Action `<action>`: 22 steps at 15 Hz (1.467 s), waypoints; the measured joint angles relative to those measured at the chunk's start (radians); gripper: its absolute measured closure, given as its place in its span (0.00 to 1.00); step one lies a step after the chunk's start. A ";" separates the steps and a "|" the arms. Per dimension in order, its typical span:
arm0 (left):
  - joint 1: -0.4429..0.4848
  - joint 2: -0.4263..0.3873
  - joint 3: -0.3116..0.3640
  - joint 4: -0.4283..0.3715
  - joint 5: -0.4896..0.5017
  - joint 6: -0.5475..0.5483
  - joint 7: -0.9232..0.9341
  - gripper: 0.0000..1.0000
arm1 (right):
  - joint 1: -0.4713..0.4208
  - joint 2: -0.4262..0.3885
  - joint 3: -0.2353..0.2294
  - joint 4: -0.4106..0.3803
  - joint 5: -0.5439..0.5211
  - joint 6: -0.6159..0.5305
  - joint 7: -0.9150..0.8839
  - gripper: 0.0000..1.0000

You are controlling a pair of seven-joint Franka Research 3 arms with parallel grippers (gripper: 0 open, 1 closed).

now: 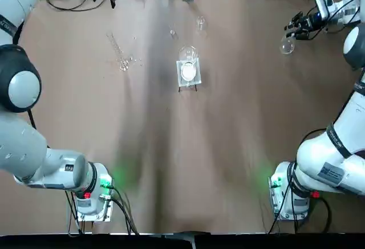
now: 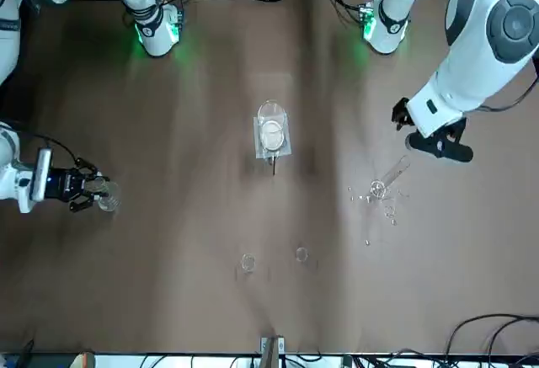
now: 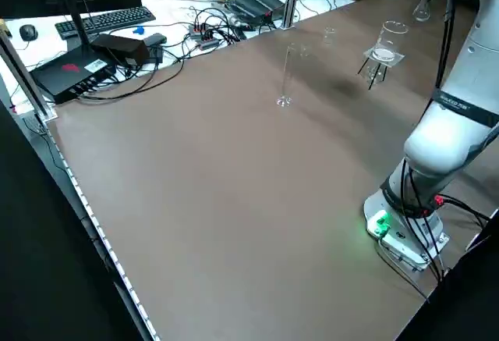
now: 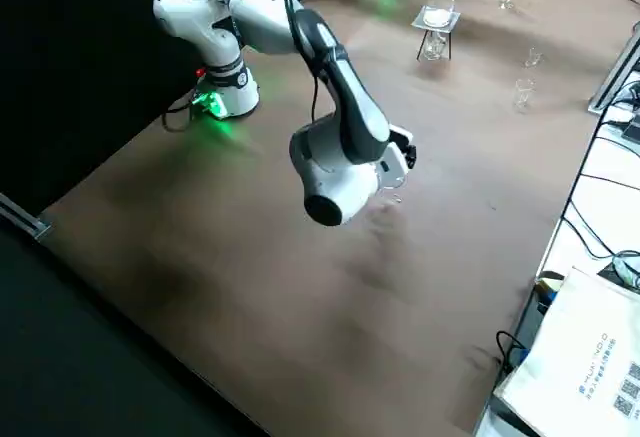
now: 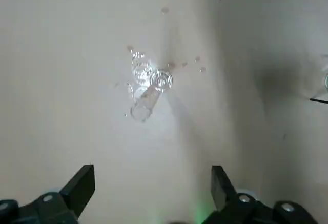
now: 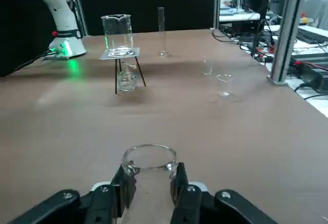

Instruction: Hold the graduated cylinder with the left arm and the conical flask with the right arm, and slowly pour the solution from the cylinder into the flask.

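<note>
Broadly, a wide brown matte table (image 1: 228, 146) is seen, with the clear glass beaker holding a white disc on a thin black wire stand (image 1: 188, 69) near its middle, taken as the landmark.

The white jointed left arm (image 2: 480, 40) is reached out to the robot's left of the beaker stand, and its black two-finger left gripper (image 5: 152, 190) is hung above the table with the fingers spread wide apart, nothing between them.

The white jointed right arm (image 4: 330, 117) is stretched well to the robot's right of the beaker stand, toward the far table edge. Its black right gripper (image 6: 149, 183) is clamped on the ringed neck of the small clear glass conical flask (image 6: 148, 158), so the flask is held far from the beaker stand on the robot's right; in the top view it shows as a round clear body (image 1: 287, 46) just beside the fingers.

The slim, tall clear glass graduated cylinder (image 3: 285, 76) is stood upright on its small flared foot on the table, to the robot's left of the beaker stand and directly under the left gripper; it is not touched by either gripper. Seen from the left wrist, its mouth and foot are lined up almost end-on (image 5: 148, 93).

Two tiny clear glass cups (image 2: 274, 258) are set on the far side of the beaker stand, apart from each other.
</note>
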 joint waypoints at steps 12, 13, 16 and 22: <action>0.007 -0.042 -0.009 -0.002 0.000 -0.044 -0.113 0.00 | -0.030 0.046 0.004 -0.150 0.062 -0.028 -0.112 0.61; 0.011 -0.042 -0.007 -0.002 0.002 -0.046 -0.113 0.00 | -0.032 0.049 0.004 -0.151 0.066 -0.028 -0.112 0.61; 0.020 -0.042 0.000 -0.002 0.004 -0.048 -0.117 0.00 | -0.043 0.061 0.004 -0.151 0.072 -0.028 -0.112 0.61; 0.052 -0.044 0.004 0.001 0.004 -0.048 -0.183 0.00 | -0.048 0.068 0.006 -0.151 0.095 -0.031 -0.113 0.61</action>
